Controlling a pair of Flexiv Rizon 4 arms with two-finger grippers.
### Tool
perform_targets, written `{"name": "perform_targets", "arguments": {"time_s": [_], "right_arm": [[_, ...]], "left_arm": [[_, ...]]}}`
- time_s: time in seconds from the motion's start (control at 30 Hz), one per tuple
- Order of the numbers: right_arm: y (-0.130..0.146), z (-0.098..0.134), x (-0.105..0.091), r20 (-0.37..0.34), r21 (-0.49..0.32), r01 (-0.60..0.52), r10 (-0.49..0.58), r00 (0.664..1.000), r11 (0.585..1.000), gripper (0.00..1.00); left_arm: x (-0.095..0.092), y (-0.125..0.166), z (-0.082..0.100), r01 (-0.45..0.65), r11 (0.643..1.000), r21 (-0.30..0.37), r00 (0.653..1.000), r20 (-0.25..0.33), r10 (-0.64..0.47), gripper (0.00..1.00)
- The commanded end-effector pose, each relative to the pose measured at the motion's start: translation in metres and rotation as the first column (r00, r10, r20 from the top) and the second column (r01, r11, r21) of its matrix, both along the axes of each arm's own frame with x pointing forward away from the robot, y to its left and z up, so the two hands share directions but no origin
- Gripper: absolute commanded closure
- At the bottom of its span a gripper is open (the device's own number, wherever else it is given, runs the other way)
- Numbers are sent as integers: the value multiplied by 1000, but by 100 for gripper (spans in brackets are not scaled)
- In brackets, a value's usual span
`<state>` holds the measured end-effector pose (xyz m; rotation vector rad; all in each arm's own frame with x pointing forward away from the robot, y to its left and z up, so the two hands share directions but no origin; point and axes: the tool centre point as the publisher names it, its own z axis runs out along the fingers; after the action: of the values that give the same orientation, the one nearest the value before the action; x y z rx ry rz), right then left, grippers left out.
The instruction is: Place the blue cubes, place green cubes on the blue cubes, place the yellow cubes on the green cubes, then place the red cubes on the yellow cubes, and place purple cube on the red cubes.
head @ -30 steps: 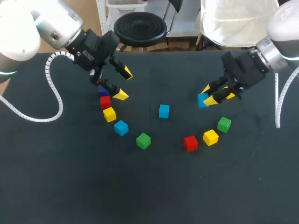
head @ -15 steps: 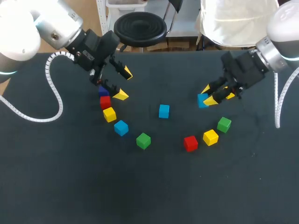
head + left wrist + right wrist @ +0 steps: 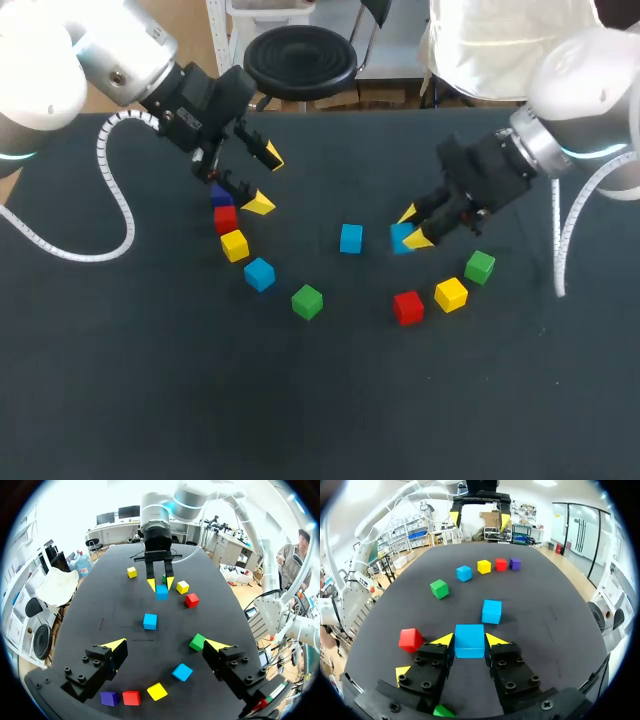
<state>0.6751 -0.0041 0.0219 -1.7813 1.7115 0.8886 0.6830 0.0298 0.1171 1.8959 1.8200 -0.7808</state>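
Right gripper is clamped on a blue cube, one finger on each side, around mid-table, a bit toward the right edge. Second blue cube sits just beside it, not touching. Left gripper is spread wide toward the far left corner, by the purple cube and left red cube. Loose cubes arc toward the near edge: left yellow cube, third blue cube, left green cube, right red cube, right yellow cube, right green cube.
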Motion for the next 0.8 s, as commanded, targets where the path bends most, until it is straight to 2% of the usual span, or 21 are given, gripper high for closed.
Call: {"name": "perform_targets", "arguments": {"time_s": [0.03, 0.13, 0.3, 0.63, 0.8], "right_arm": [[8, -8, 14, 6, 12, -20, 20, 1000, 1000, 100], [11, -8, 18, 40, 15, -13, 13, 999, 1000, 100], [14, -13, 26, 17, 28, -3, 2, 1000, 1000, 100], [18, -19, 15, -8, 35, 34, -33, 999, 999, 100], [19, -25, 17, -27, 34, 19, -18, 999, 999, 100]], "left_arm": [[1, 0, 0, 2, 1000, 3, 1000, -2, -2, 0], [1, 0, 0, 2, 1000, 3, 1000, -2, -2, 0], [1, 0, 0, 2, 1000, 3, 1000, -2, -2, 0], [1, 0, 0, 2, 1000, 3, 1000, -2, -2, 0], [1, 0, 0, 2, 1000, 3, 1000, -2, -2, 0]]}}
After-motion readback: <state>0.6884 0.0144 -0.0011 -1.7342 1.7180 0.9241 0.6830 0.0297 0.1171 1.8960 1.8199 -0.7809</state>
